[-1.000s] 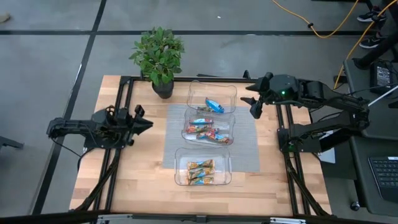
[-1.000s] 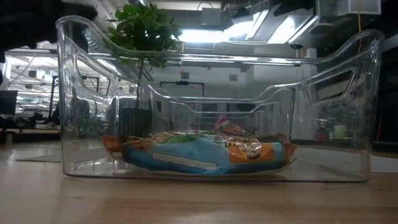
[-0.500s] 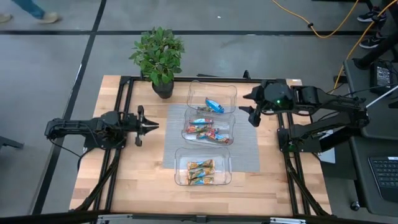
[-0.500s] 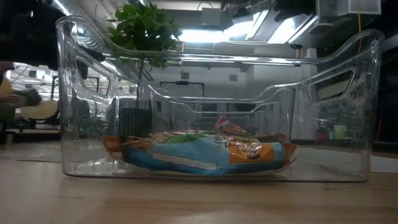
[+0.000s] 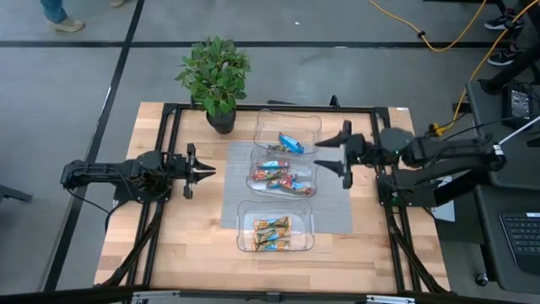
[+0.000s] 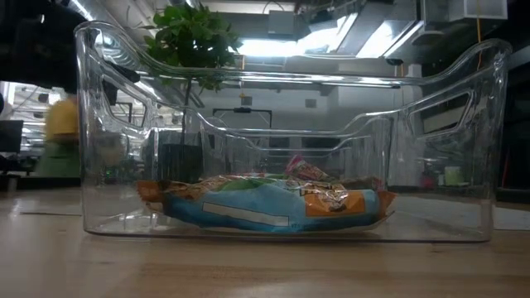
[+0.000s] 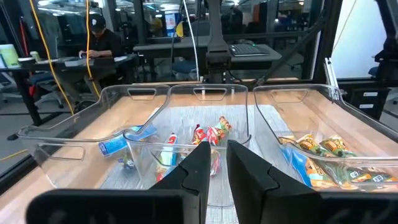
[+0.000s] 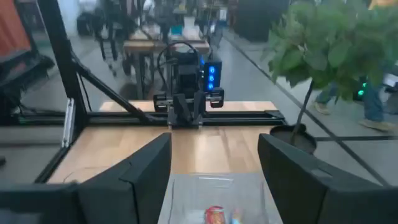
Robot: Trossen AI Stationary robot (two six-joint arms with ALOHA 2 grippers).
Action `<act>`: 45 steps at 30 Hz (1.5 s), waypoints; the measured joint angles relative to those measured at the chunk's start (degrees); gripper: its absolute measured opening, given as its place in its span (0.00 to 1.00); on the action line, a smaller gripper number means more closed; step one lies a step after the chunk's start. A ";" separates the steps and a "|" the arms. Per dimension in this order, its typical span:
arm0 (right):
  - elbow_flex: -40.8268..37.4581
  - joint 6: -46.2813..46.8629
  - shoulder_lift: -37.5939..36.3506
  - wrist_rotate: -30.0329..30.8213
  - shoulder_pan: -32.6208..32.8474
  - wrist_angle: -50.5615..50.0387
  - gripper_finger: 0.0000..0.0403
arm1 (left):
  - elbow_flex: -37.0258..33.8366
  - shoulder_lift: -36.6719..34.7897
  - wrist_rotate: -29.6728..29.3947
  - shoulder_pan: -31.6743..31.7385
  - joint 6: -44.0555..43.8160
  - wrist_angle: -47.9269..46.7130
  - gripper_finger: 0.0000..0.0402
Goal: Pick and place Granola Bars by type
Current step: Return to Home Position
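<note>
Right gripper [image 5: 327, 155] hung spread wide and empty at 3 o'clock of the middle tray [image 5: 251, 162]. Left gripper [image 5: 207, 171], pinched nearly closed and empty, sat at 9 o'clock. Granola Bars [image 5: 282, 178] lay in clear trays, with blue bars [image 5: 289, 144] at 12 and orange bars [image 5: 272, 232] at 6.

Grey floor [image 5: 67, 67] w/ dark lines. Ahead of left gripper [image 7: 217, 146]: desks [image 7: 186, 46], seated person [image 7: 102, 43]. Ahead of right gripper [image 8: 214, 140]: grey aisle [image 8: 249, 68], blurry benches [image 8: 146, 43]. Bright ceiling lights [image 6: 364, 37] overhead.
</note>
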 joint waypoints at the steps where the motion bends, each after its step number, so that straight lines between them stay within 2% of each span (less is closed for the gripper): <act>1: -3.92 0.99 -1.41 -0.04 0.16 3.60 0.60 | 0.00 0.00 0.00 0.00 0.00 0.00 0.12; 7: -24.06 10.49 -9.80 -0.77 0.24 19.02 0.60 | 0.00 0.00 -0.02 0.00 0.00 0.00 0.13; 15: -41.27 18.25 -21.90 -13.46 0.29 32.40 0.60 | 0.01 0.00 -0.04 0.00 0.00 0.01 0.13; 21: -49.19 17.72 -33.67 -20.82 0.29 32.05 0.60 | 0.00 0.00 -0.07 0.00 0.00 -0.01 0.12; 24: -52.98 16.22 -39.37 -22.09 0.29 31.27 0.60 | 0.01 0.00 -0.07 0.00 0.00 0.00 0.12; 30: -54.03 11.50 -49.15 -25.57 0.40 13.13 0.60 | 0.02 0.02 -0.11 -0.02 0.00 0.05 0.13; 33: -54.00 10.77 -50.50 -26.57 0.44 12.69 0.60 | 0.02 0.02 -0.10 -0.02 0.00 0.19 0.13; 36: -54.02 10.93 -50.68 -24.58 0.49 12.21 0.60 | 0.02 0.04 -0.13 -0.02 0.00 0.26 0.12; 43: -54.03 12.61 -49.34 -9.79 0.44 9.72 0.60 | 0.02 0.04 -0.15 -0.02 0.00 0.34 0.11; 45: -54.03 12.57 -49.34 -9.56 0.44 9.82 0.60 | 0.02 0.04 -0.15 -0.02 -0.01 0.34 0.11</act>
